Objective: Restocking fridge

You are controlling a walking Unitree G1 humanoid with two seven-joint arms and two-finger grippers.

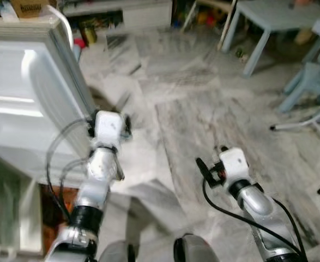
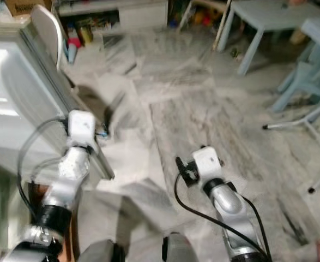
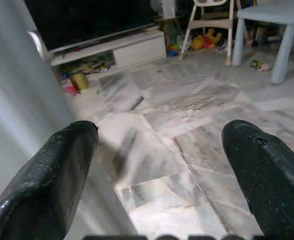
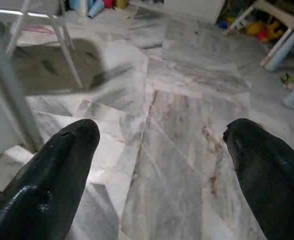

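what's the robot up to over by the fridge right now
The robot stands beside an open white fridge door, on a marble floor. Its left gripper is raised right next to the door's edge, fingers open and holding nothing. Its right gripper hovers over bare floor, also open and empty. Neither carries anything to stock at this moment. A pale blue table stands across the room.
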